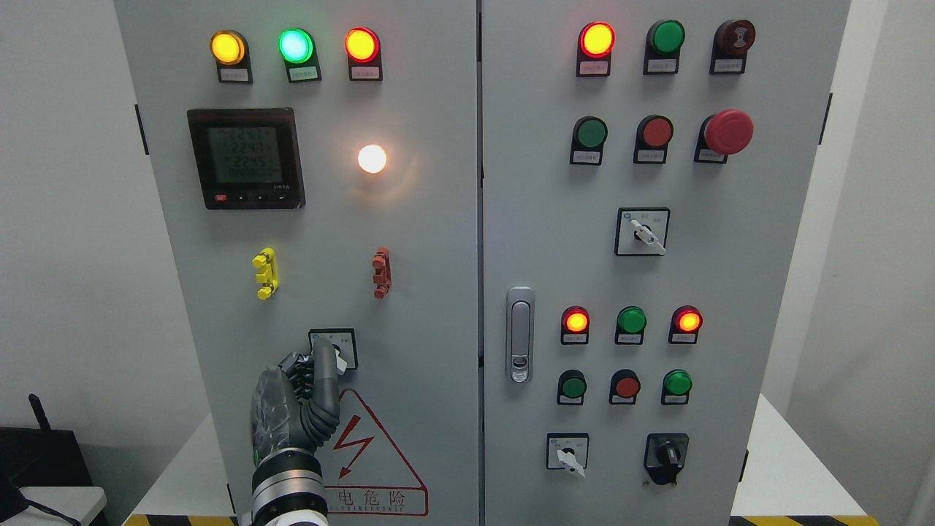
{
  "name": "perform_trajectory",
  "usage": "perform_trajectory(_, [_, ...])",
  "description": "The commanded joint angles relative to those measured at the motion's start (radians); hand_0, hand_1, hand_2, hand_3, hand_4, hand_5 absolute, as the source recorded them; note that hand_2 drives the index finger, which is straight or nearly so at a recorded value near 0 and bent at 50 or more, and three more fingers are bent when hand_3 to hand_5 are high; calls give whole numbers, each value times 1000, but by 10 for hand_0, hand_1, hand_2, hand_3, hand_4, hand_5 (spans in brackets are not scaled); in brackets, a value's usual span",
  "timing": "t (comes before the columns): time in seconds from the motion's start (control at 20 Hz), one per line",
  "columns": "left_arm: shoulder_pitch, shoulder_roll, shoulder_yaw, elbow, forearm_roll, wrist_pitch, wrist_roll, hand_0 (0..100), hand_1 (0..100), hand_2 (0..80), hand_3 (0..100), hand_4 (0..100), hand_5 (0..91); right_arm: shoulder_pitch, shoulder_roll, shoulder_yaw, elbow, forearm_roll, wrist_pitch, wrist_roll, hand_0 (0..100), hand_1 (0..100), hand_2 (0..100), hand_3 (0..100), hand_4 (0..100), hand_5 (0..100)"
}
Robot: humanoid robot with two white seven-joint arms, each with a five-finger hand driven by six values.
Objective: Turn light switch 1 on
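The light switch (333,349), a small rotary selector on a white square plate, sat low on the left door of the grey electrical cabinet (438,292), just above the red-outlined warning triangle (372,453). The left hand (299,398) rose from the bottom edge left of the middle, its dark fingers (321,365) at the left side of the switch knob, leaving most of it visible. Above the switch, a yellow clip (264,273) and a red clip (381,272) were fixed well apart at the same height on the door. Higher still, a round white lamp (372,158) glowed brightly, casting a warm patch on the panel, to the right of a black digital meter (245,158) with a pale display. Across the top of the left door ran three lit indicators: amber (227,47), green (295,45) and red-rimmed orange (361,44). The right door carried a vertical door latch (519,334) near its left edge, a red mushroom button (727,132) at upper right, and rows of red and green buttons with further rotary selectors among them.
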Motion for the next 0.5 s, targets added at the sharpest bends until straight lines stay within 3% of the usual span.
perform_trajectory(0.0, [2, -1, 0, -3, 1, 0, -6, 423, 154, 412, 813, 875, 862, 0, 0, 0, 0, -18, 1, 1, 120, 389, 0, 0, 0, 0])
perform_trajectory(0.45, [11, -2, -1, -6, 1, -4, -6, 354, 169, 421, 811, 876, 863, 0, 0, 0, 0, -17, 1, 1, 120, 389, 0, 0, 0, 0])
